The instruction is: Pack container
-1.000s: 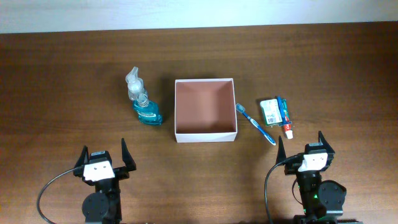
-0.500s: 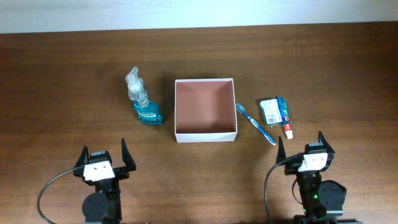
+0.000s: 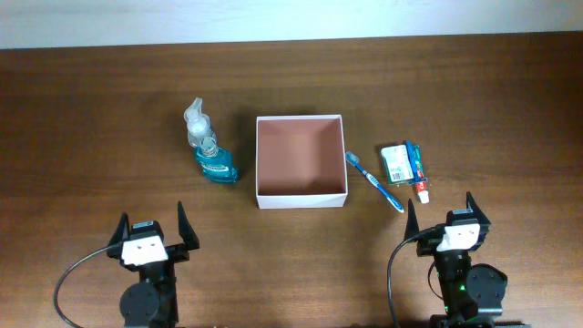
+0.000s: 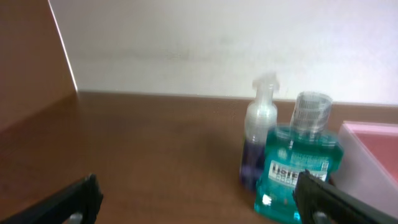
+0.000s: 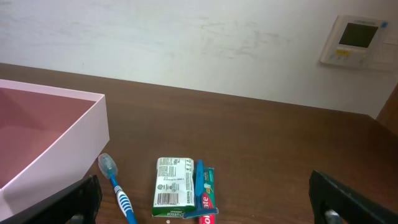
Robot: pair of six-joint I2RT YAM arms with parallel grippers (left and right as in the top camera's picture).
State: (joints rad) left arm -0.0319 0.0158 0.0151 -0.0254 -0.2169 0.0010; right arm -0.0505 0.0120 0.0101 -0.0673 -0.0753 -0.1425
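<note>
Dark wooden table [image 3: 91, 109], its far edge meeting a pale wall [image 3: 273, 18]. Container [image 3: 301, 199], square and open-topped, stands near mid-table with its pinkish floor bare and open wood on its far and near sides. Left arm's fingers [image 3: 181, 221] and right arm's fingers [image 3: 412, 216], at the near edge, are spread fully apart and hold nothing; open wood separates each pair from the objects. Teal mouthwash bottle [image 3: 217, 164] stands near the container's left wall, with a clear spray bottle [image 3: 197, 123] just behind it. Blue toothbrush [image 3: 374, 182] lies diagonally, its head just beside the right wall. Green-and-white packet [image 3: 396, 162] and toothpaste tube [image 3: 418, 173] lie together farther right.
</note>
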